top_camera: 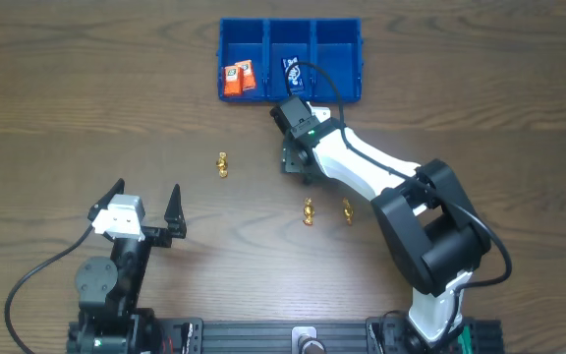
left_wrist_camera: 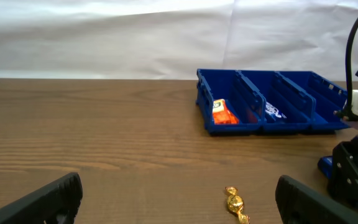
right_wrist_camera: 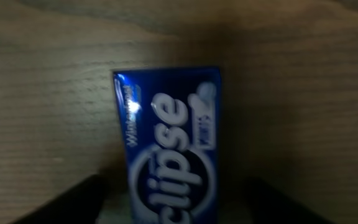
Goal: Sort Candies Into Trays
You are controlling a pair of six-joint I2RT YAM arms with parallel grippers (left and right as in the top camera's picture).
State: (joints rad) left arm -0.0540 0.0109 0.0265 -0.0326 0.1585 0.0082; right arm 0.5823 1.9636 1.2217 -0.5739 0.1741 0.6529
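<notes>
Blue pack point(right_wrist_camera: 169, 149) | right gripper point(right_wrist_camera: 176, 202) low astride it, jaws spread | left gripper point(top_camera: 147, 194) raised, jaws spread

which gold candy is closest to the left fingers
The lone gold candy, off by itself toward the left; the other pair lies side by side farther right.

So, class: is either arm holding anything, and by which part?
Nothing is held. The right gripper has its jaws open either side of the blue pack, gaps showing; the left gripper is open, empty.
</notes>
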